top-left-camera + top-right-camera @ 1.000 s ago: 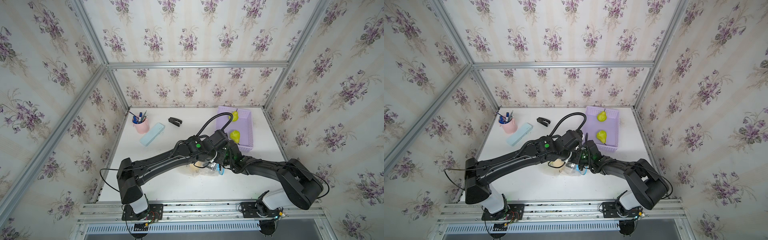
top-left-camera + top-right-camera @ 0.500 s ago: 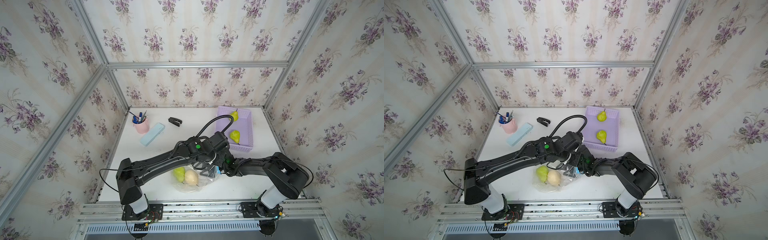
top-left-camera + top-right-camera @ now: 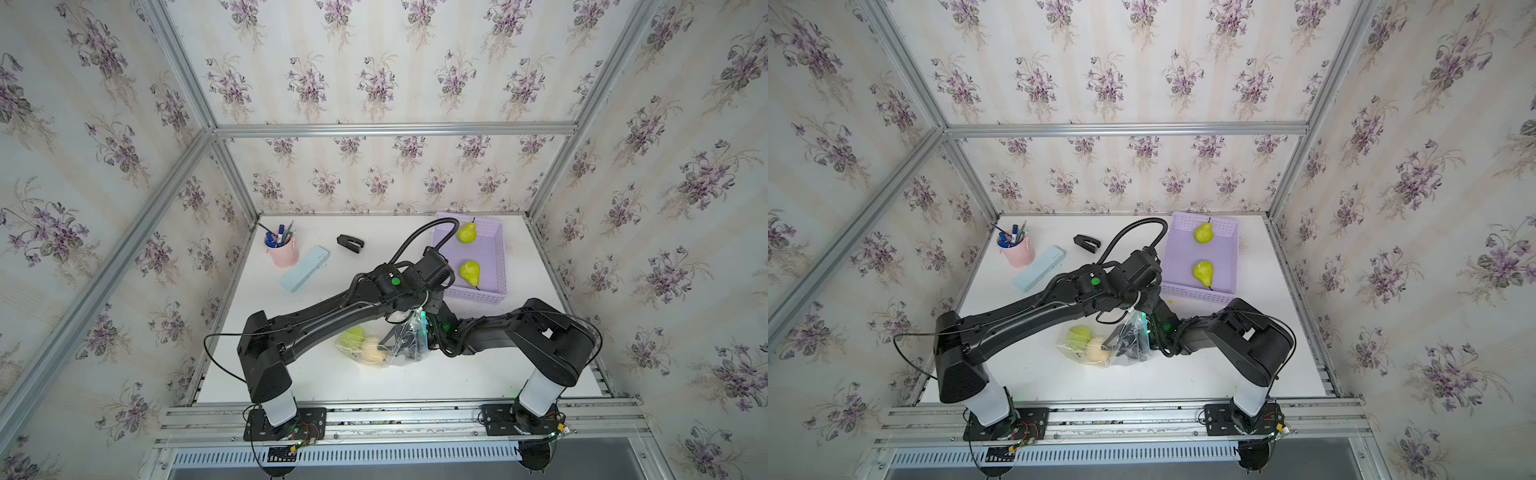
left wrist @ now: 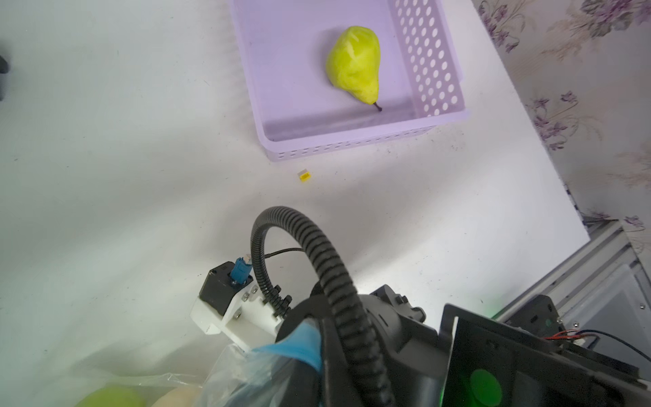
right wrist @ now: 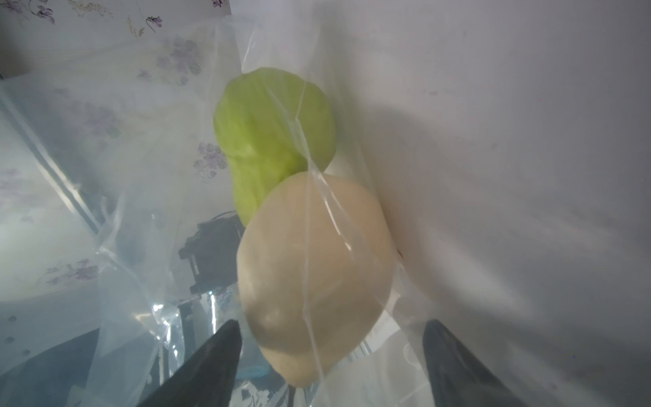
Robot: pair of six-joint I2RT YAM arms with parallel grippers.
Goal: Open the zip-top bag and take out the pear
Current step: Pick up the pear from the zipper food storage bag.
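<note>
Clear zip-top bag [image 3: 380,347] lies on the tabletop [image 3: 332,382], its mouth pinched up by the left gripper's [image 3: 420,311] closed fingers. The right gripper's [image 5: 331,322] fingers are spread inside it, flanking a pale fruit [image 5: 313,246].

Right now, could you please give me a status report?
Left pincer shut on zip-top bag mouth. Right pincer open at bag, pale fruit ahead. Green fruit beyond.

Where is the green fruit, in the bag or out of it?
In. The green fruit lies behind the clear plastic of the bag, beside a beige fruit.
</note>
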